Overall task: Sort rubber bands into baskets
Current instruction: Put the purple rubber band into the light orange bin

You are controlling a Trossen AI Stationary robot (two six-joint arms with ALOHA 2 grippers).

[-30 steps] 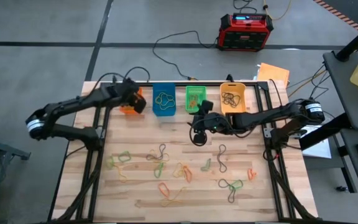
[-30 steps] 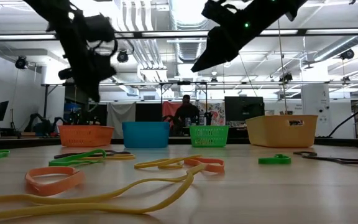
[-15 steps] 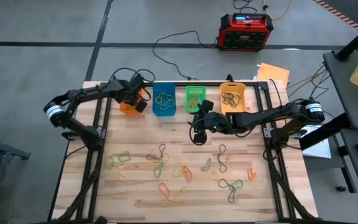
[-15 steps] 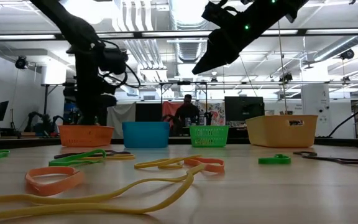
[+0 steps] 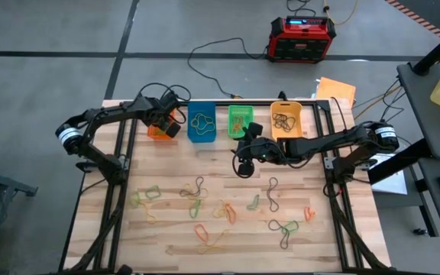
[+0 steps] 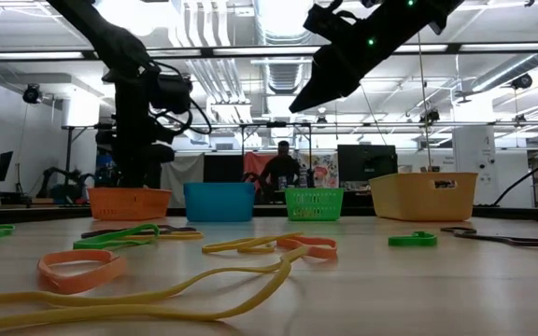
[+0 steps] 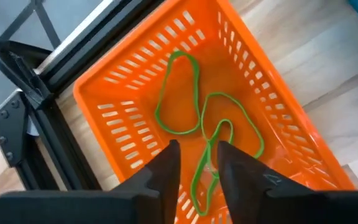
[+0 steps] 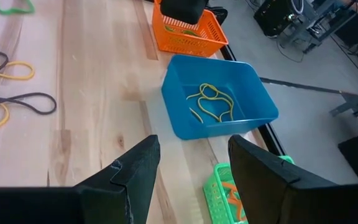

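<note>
My left gripper [image 7: 196, 165] hovers over the orange basket [image 7: 120, 87], fingers slightly apart and empty above green bands [image 7: 178, 93]; next, I judge, fetch another band.

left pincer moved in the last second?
Yes. The left pincer swung from beside the orange basket's near edge to above it, opening as it came down.
</note>
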